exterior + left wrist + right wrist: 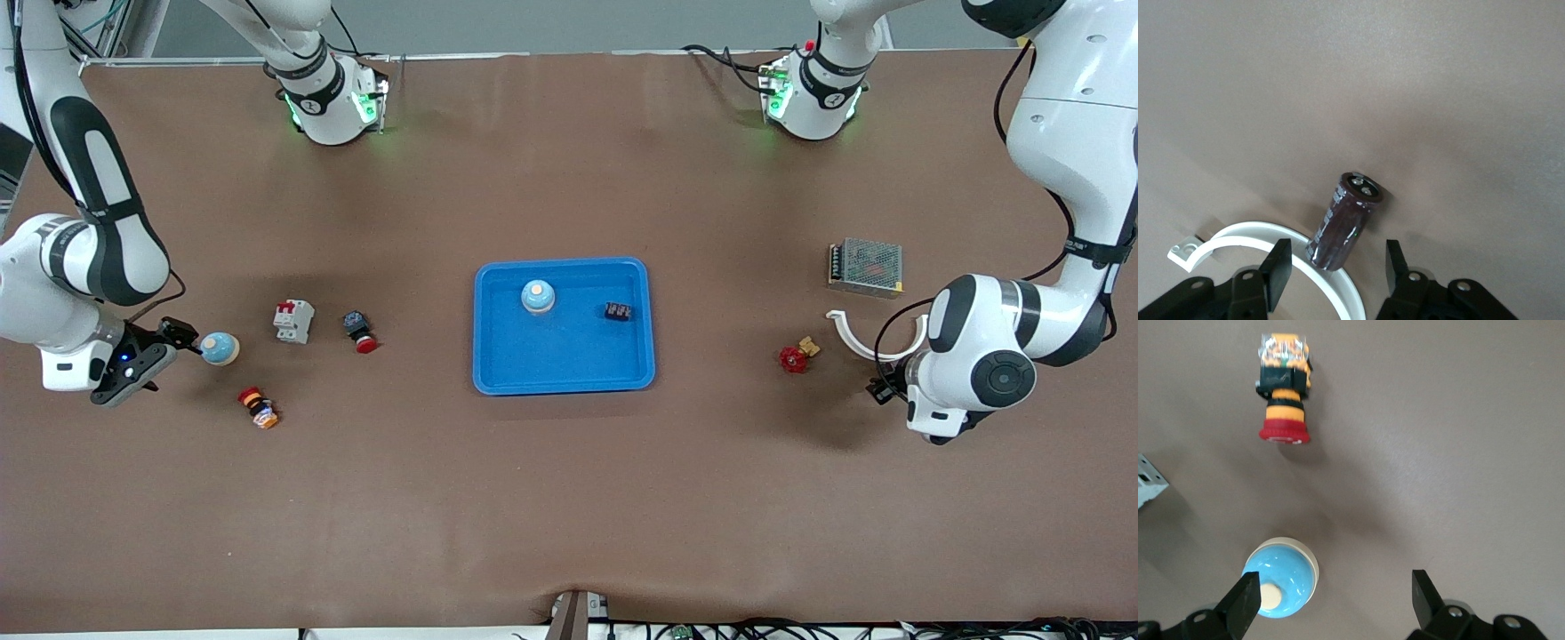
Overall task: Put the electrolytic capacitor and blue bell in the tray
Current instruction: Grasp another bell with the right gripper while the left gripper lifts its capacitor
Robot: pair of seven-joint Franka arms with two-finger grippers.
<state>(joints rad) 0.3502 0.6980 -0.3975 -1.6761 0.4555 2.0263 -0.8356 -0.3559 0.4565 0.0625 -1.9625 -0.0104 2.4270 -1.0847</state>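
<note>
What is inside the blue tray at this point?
In the tray stand a blue bell with a pale button on top, toward the robots' edge, and a small dark block beside it. The floor directly beneath each is covered; the remaining floor shows bare.

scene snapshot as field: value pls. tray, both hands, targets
tray: mid-table, holds one blue bell and a small dark block
left hand: open, low over the table, capacitor between its fingers, not gripped
right hand: open, beside a second blue bell on the table
capacitor in tray: no
</note>
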